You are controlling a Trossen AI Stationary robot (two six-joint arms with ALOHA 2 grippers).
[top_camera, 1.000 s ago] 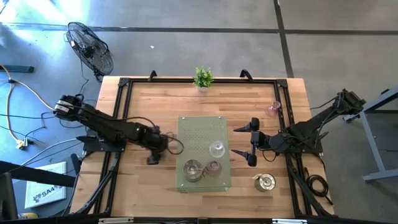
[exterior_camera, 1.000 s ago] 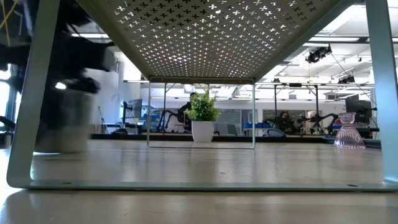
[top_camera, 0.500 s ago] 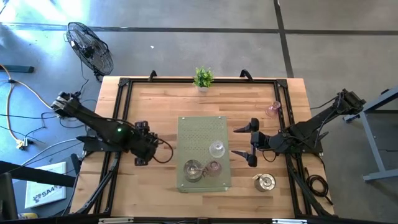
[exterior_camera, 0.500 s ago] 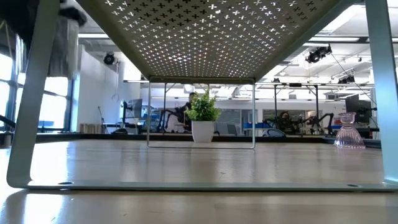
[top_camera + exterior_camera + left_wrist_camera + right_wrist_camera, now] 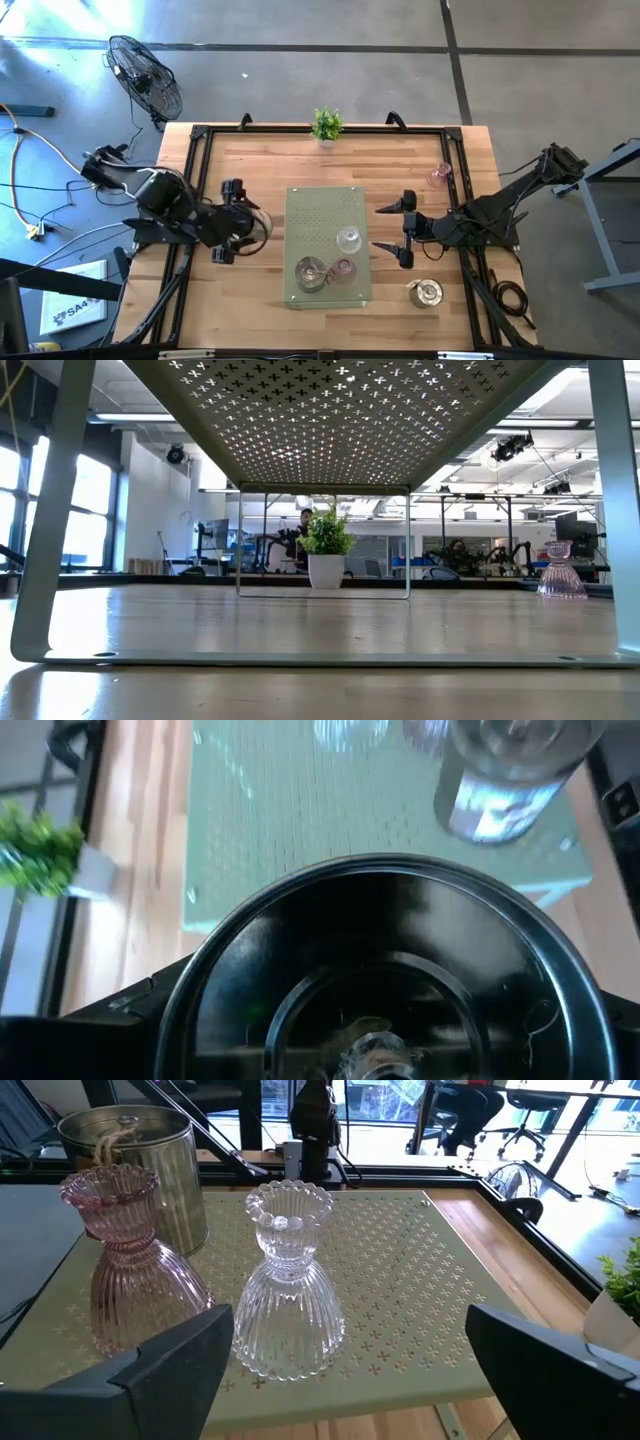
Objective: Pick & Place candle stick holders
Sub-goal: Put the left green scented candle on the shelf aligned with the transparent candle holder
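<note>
My left gripper hangs above the table left of the green perforated rack, shut on a round metal candle stick holder. That holder's dark inside fills the left wrist view. On the rack stand a silver holder, a pink glass one and a clear glass one. On the table rest another pink glass holder and a silver one. My right gripper waits open at the rack's right edge. My left gripper has the round holder between its two fingers, one at each side of its wall. The fingers slant down from the table's left. The holder is lifted clear of the table, its open top toward the wrist. In the wrist view the fingers show at either side of the holder.
A small green potted plant stands at the far edge. A black frame runs round the tabletop. The rack stands on thin legs, with bare wood under it and to its left.
My left gripper has risen and drawn back a little toward the table's left edge, tipping as it went. The metal holder went with it, up off the table and out of the top of the low view.
</note>
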